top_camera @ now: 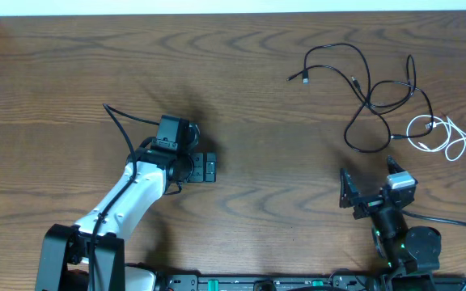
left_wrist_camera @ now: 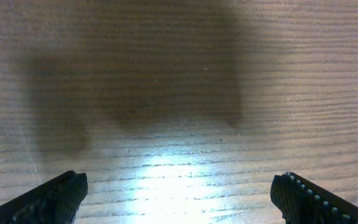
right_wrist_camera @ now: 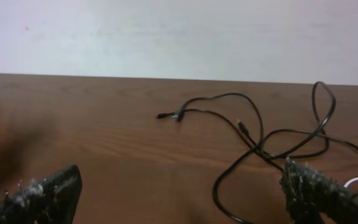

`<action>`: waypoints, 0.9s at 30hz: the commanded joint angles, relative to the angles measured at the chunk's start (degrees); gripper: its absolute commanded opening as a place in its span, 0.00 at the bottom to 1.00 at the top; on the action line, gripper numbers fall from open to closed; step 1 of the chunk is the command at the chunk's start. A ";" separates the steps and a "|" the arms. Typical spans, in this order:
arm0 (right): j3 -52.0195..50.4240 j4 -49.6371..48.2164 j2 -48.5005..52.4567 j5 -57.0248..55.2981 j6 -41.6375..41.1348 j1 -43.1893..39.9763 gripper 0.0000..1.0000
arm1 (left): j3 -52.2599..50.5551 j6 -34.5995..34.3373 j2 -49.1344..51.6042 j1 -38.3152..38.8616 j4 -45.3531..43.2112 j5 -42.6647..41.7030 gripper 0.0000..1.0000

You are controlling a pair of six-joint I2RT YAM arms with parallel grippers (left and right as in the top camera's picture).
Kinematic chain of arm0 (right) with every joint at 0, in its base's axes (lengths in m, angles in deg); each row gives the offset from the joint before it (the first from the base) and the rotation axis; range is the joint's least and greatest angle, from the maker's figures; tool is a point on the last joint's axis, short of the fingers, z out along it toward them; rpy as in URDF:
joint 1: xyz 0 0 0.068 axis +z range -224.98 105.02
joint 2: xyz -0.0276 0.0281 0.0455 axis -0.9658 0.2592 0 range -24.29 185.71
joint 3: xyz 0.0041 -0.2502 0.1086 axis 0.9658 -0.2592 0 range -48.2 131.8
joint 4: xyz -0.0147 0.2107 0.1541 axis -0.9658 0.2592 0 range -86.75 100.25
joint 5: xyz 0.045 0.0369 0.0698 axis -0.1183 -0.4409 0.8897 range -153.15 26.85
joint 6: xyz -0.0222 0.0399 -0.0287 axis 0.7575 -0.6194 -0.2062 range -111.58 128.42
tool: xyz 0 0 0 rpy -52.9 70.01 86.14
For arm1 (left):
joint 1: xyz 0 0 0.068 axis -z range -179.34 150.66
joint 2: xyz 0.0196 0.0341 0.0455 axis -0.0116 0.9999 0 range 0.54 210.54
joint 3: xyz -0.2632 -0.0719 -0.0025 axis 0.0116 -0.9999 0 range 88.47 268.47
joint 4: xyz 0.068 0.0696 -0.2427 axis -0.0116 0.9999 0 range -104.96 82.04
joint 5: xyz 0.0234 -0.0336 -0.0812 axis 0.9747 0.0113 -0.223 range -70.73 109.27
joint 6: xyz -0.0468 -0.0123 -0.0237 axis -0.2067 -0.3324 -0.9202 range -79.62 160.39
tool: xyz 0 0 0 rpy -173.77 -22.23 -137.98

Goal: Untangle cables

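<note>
Clearly, with left claw and right claw both gaping empty, we are judging the black cords limp and light, best pinched near a plug end.

The overhead picture is bright and sharp. In the left wrist picture a big dark shadow lies on the table, with a white shine low in the middle. The right wrist picture is soft, and the near fingers look blurry.
</note>
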 commanded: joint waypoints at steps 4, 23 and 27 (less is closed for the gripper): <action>-0.17 0.13 -0.33 -0.04 0.11 -0.48 0.99 | -0.37 0.35 0.63 -0.20 0.17 0.15 1.00; -0.17 0.13 -0.17 -0.07 12.46 -0.42 0.99 | -0.37 0.35 0.61 -0.20 0.17 0.15 1.00; -0.17 0.13 -0.07 -0.04 13.16 -0.42 0.99 | -0.37 0.35 0.63 -0.20 0.17 0.15 1.00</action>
